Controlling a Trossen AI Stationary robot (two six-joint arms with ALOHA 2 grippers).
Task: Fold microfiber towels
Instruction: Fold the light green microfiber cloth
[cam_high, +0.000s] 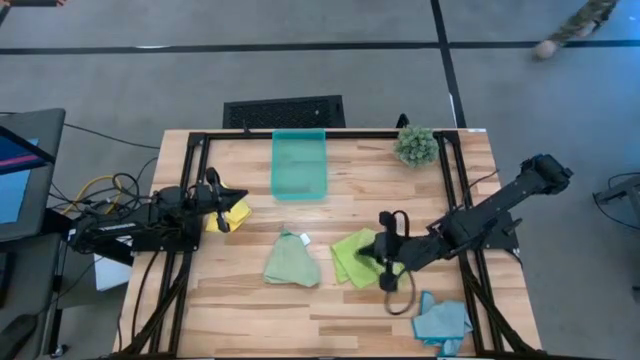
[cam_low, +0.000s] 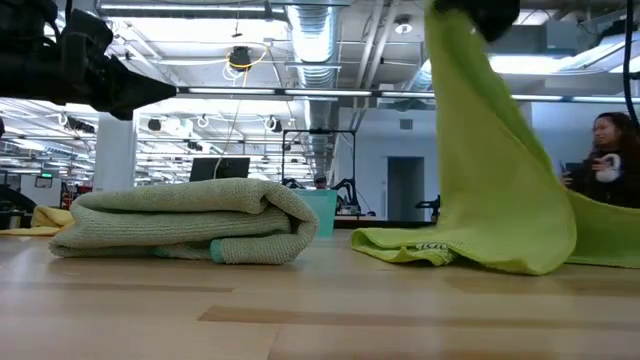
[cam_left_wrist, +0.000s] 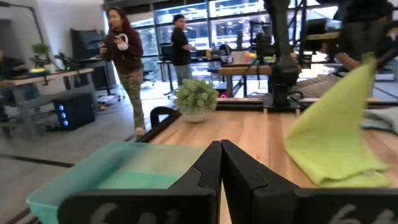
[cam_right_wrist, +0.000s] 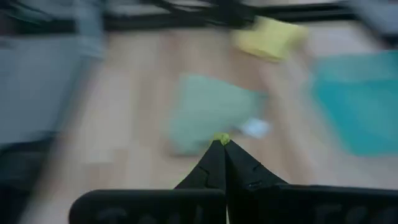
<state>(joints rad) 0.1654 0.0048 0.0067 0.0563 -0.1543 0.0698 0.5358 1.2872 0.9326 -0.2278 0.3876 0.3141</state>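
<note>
My right gripper (cam_high: 383, 252) is shut on the lime green towel (cam_high: 355, 256), right of the table's middle. In the low view the towel (cam_low: 500, 170) hangs from the gripper as a tall sheet. The pale green towel (cam_high: 291, 263) lies folded on the table to its left. The yellow towel (cam_high: 237, 213) lies bunched at the left, just beside my shut left gripper (cam_high: 222, 207), which points level and holds nothing. The light blue towel (cam_high: 441, 321) lies crumpled by the near right corner. My right gripper pinches the lime green towel's upper end (cam_low: 462, 40) between its two shut fingers; a sliver of lime cloth (cam_right_wrist: 222, 139) shows at the fingertips. Corner or edge, I cannot tell. The cloth hangs below, drawn up in a slant, and its lower part (cam_low: 440, 248) lies bunched on the table.
A translucent teal bin (cam_high: 300, 165) stands at the far middle of the table, a small spiky plant (cam_high: 415, 145) at the far right. People stand in the room beyond the table (cam_left_wrist: 124, 56). Bare wood lies along the near edge between the pale green and blue towels.
</note>
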